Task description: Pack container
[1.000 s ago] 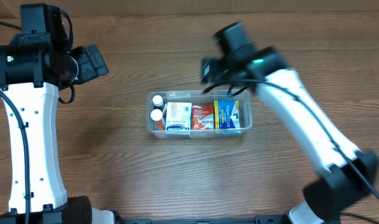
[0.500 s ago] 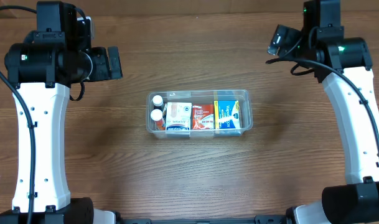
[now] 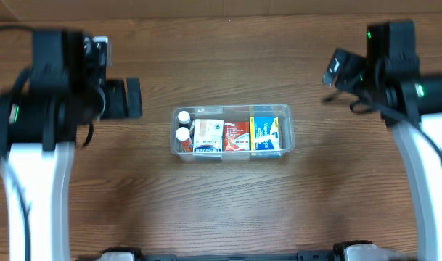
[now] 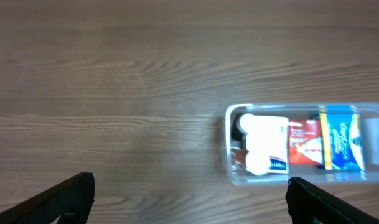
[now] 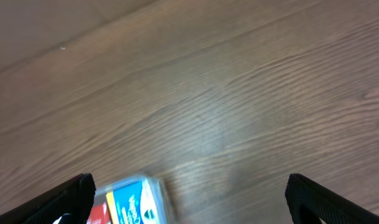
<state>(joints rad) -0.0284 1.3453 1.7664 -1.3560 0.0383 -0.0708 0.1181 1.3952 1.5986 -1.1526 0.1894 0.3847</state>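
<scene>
Wood table fills every view. I've got the left arm up the left side, blurred in the overhead, and the right arm up the right side. Left claw: spread wide, its two fingers at the opposite bottom corners of its wrist view, only bare wood between them, nothing gripped. Right claw: same, fully spread, fingers at both bottom corners, nothing gripped. Container sits flat on the table between the two claws, touching neither and well apart from both. From the left claw it lies ahead and off to the right, just ahead of the finger at the frame's right, with its far end cut by the frame edge. From the right claw only one corner shows, low in the frame just beside the finger at the frame's left. Inside the container, running from the right claw's side toward the left claw's side: a blue and yellow box, a red box, a white box, all lying flat and packed side by side. Past the white box, at the end nearest the left claw, two small bottles sit one behind the other against the end wall, white caps facing up. Print on the boxes is too small for me to read.
</scene>
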